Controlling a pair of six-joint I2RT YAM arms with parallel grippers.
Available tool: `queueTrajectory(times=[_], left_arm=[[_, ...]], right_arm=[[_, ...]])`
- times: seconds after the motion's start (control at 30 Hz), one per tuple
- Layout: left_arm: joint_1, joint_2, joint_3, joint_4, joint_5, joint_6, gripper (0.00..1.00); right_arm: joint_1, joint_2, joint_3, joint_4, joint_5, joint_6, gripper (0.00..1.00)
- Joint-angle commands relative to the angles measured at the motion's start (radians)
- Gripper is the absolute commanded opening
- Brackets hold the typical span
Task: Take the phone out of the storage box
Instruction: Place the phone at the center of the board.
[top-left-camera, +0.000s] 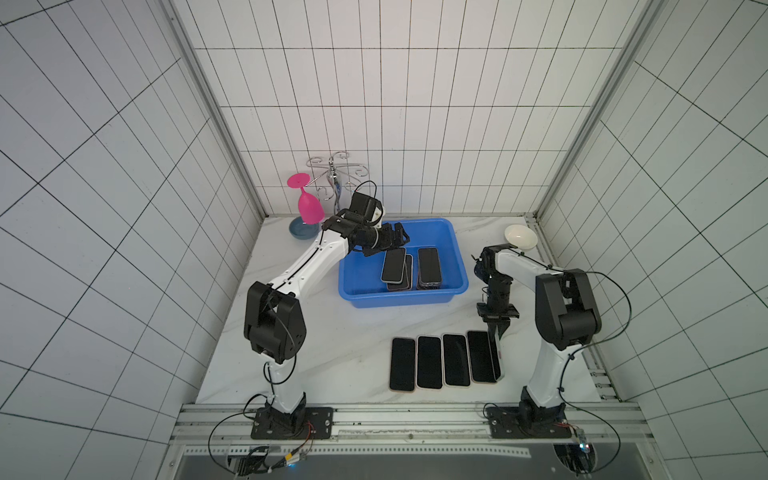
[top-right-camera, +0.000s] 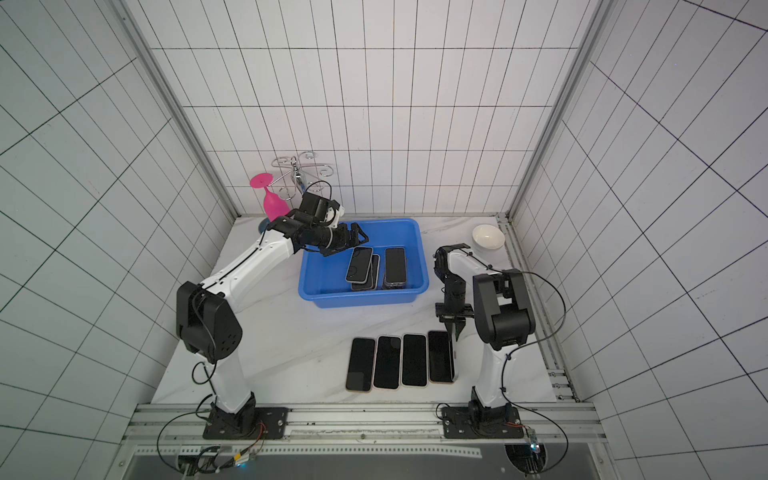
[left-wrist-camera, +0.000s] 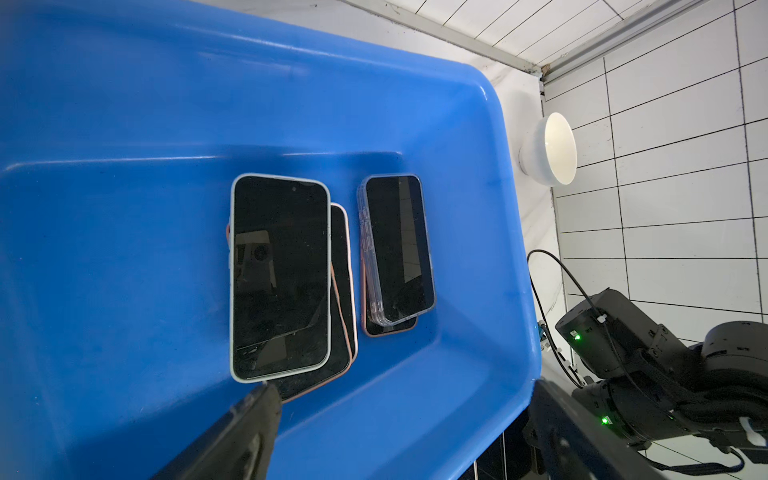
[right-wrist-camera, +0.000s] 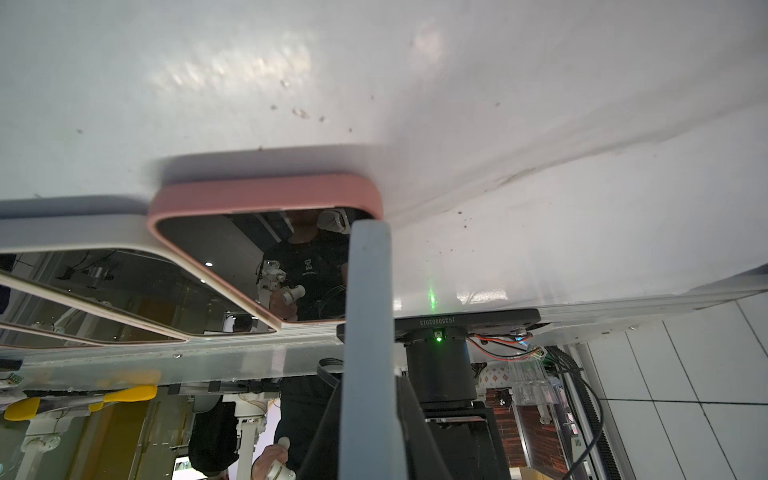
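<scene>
The blue storage box stands mid-table and holds two small stacks of dark-screened phones. A white-cased phone tops one stack and a clear-cased phone tops the other. My left gripper hangs open over the box's back left part, just short of the white-cased phone. My right gripper is shut on a grey-blue phone, held on edge beside a row of several phones on the table.
A white bowl sits at the back right. At the back left a pink goblet hangs upside down from a wire rack above a grey-blue dish.
</scene>
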Motion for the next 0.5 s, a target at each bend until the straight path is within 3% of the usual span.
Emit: queueTrajectory(times=[0.0,0.13,0.47], left_arm=[[-0.003,0.003,-0.009,0.027,0.010,-0.004,0.98],[-0.012,0.009,-0.009,0.026,0.004,0.000,0.98],[-0.048,0.043,0.000,0.023,0.039,-0.010,0.98]], right_arm=[[-0.031,0.001,-0.029,0.031,-0.013,0.014,0.19],[-0.079,-0.044,-0.059,0.064,-0.023,0.010,0.05],[-0.154,-0.166,-0.098,0.082,-0.073,0.001,0.00]])
